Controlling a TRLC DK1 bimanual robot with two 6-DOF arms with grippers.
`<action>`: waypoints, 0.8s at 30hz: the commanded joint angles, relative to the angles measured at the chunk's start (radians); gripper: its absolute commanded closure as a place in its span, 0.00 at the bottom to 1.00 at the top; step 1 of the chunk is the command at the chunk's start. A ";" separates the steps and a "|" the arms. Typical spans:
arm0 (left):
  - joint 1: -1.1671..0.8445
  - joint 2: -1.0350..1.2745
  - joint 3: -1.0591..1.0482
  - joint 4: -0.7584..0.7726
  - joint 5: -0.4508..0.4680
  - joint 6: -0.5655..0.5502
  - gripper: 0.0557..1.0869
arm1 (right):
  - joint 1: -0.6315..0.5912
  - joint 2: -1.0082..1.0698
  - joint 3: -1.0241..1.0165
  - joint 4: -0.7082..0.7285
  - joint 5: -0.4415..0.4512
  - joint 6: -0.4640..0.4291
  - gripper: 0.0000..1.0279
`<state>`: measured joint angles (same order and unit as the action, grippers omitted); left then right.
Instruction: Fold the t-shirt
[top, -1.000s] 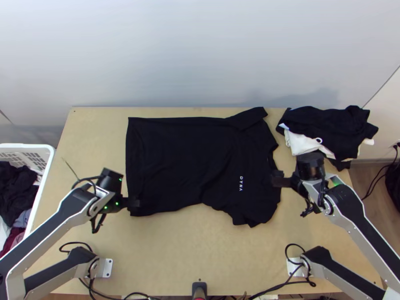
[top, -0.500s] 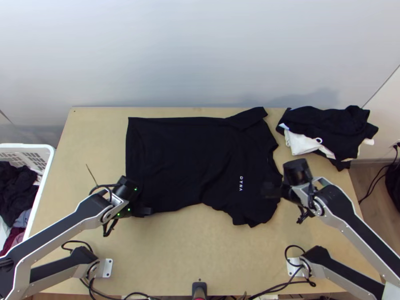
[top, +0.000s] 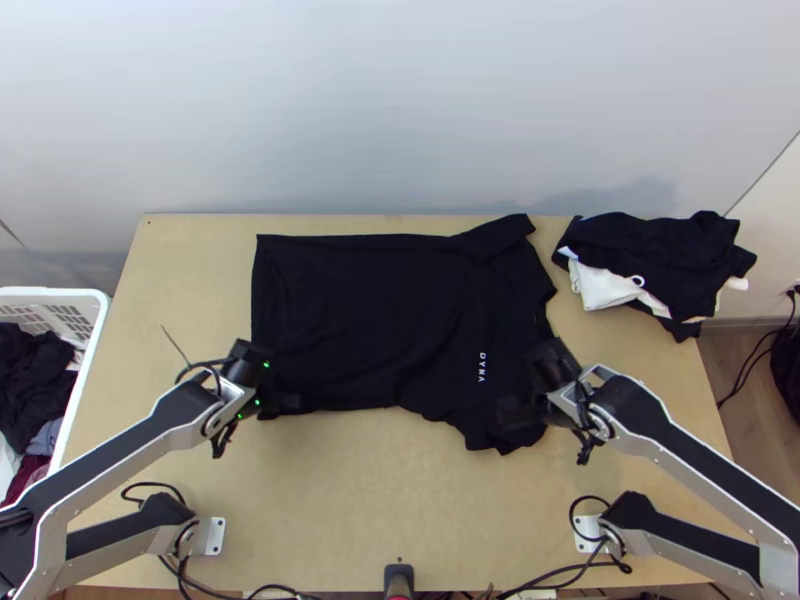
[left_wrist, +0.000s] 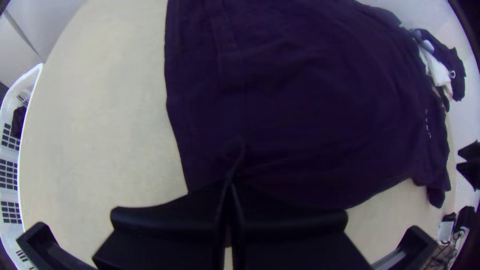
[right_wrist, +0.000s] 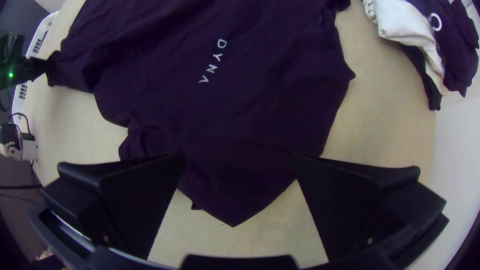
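Pale wooden table (top: 330, 500), left gripper (top: 292, 403) tight on black t-shirt (top: 360, 310), right gripper (top: 510, 409) jaws wide.

This looks like a robotics lab or a workshop-style test station: a left arm (top: 130, 440) and a right arm (top: 690, 450) stand on metal plates (top: 215, 536) at the near edge of a bare light wooden table (top: 340, 500), with loose black cables (top: 555, 577) running between their bases. A plain pale wall (top: 400, 100) rises behind the far edge, and wood-look floor (top: 750, 370) shows on the right. A white plastic basket (top: 60, 292) of clothes on the left and a heap of garments (top: 660, 250) at the far right suggest laundry-handling trials.
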<state>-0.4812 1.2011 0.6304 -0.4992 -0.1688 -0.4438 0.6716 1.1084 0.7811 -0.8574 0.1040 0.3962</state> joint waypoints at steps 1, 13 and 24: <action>0.095 -0.020 0.041 -0.018 -0.003 0.024 0.96 | 0.063 0.011 -0.034 -0.023 -0.017 0.004 0.05; 0.144 -0.034 0.081 -0.067 -0.001 0.056 0.96 | 0.178 0.070 -0.077 -0.072 -0.063 0.004 0.05; 0.158 -0.052 0.080 -0.104 -0.001 0.065 0.96 | 0.171 0.125 -0.129 0.078 0.026 -0.007 0.48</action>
<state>-0.3344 1.1572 0.7105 -0.5861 -0.1703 -0.3843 0.8360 1.2045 0.6811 -0.8509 0.0738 0.4042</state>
